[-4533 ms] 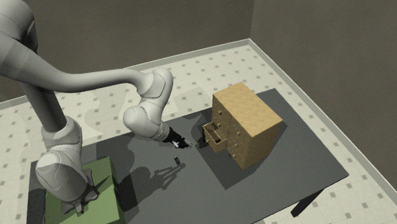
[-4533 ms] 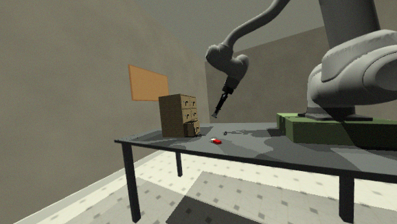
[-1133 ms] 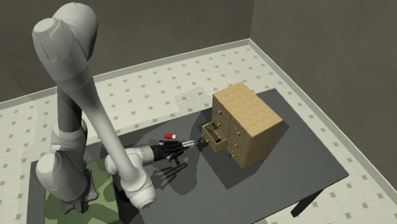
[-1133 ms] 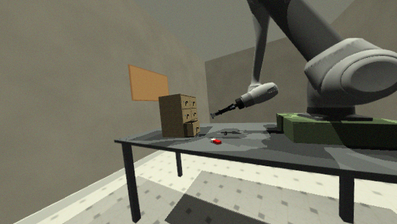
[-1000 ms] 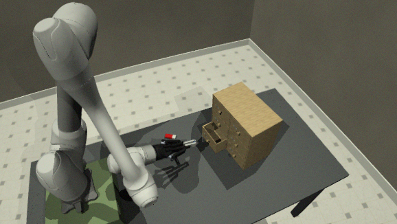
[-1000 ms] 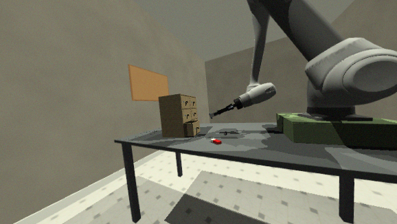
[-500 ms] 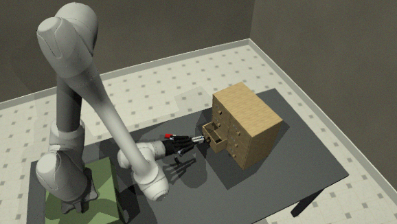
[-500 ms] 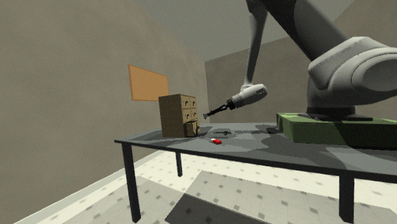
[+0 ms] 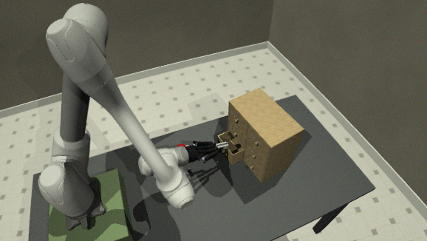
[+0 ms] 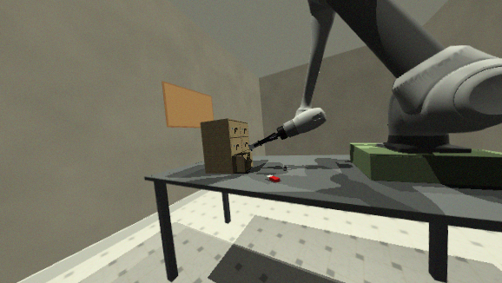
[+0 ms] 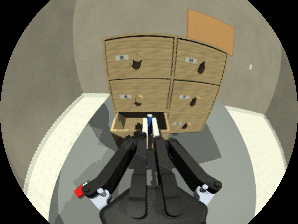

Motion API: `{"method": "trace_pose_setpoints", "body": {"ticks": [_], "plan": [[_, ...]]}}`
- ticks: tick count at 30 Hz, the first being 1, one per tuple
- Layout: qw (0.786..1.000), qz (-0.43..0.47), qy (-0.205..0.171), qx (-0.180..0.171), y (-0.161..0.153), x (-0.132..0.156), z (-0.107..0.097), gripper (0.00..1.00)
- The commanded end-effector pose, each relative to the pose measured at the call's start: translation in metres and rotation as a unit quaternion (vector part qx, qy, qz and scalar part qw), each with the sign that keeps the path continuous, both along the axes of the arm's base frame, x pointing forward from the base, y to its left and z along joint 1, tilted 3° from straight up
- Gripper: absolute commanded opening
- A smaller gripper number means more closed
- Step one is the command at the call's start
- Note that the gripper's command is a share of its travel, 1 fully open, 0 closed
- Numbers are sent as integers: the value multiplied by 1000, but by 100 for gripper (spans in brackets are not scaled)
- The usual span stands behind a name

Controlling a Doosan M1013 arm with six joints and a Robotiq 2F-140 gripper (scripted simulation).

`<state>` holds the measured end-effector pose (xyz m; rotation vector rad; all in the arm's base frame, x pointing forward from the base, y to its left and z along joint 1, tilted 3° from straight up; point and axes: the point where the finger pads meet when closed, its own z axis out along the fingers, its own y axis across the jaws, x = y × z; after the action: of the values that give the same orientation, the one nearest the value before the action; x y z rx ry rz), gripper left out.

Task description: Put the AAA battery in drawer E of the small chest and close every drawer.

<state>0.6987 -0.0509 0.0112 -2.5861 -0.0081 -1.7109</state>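
Gripper [image 9: 222, 145] [image 10: 251, 148] [image 11: 149, 123]: nearly closed, narrow gap, AAA batt [image 11: 149, 120] pinched btwn the tips. Blue body + pale end show past the pads in wrist view. Batt is at/above the mouth of the open drawer [image 9: 236, 160] [image 10: 241, 164] [image 11: 116, 123], not lying in it. Can't tell exact ht over the rim, or whether the tips touch it.

Drawer is bottom L in wrist view, pulled well out; its label is unreadable, so can't confirm E from the tag. Side walls stand either side of the tips in wrist view, R wall closer. Other five drawers look pushed in. Knobs of the L column stick out above the tips, so room upward is tight near the chest front.

Chest [image 9: 266, 118] [image 10: 215, 148] [image 11: 140, 90] upright on the table [image 9: 277, 214] [image 10: 304, 187] [image 11: 235, 190]. Table extends past both chest sides; edge well apart from the gripper.

Wrist end of arm [image 9: 127, 118] [image 10: 313, 65] is low, gripper pitched slightly down, pointing at chest front; upper links are high, back toward the green base block [image 9: 111, 185] [image 10: 391, 167].

Red/white item [image 9: 181, 146] [image 10: 274, 178] [image 11: 79, 191] on table, off to L of gripper in wrist view. Small dark item [image 9: 190, 172] [image 10: 285, 167] also on table, too small to ID.

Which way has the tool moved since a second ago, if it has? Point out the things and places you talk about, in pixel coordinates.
Yes: the tool [image 9: 221, 146] [image 10: 252, 148] [image 11: 149, 123] has moved toward the chest [image 9: 267, 117] [image 10: 217, 147] [image 11: 140, 70], now reaching the open drawer [image 9: 236, 157] [image 10: 241, 163] [image 11: 120, 131].
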Motion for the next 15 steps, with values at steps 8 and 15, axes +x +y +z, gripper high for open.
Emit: {"method": "trace_pose_setpoints", "body": {"ticks": [8,15], "plan": [[1000,0,0,0,1,30,-2,3],[1000,0,0,0,1,39,-2,3]]}}
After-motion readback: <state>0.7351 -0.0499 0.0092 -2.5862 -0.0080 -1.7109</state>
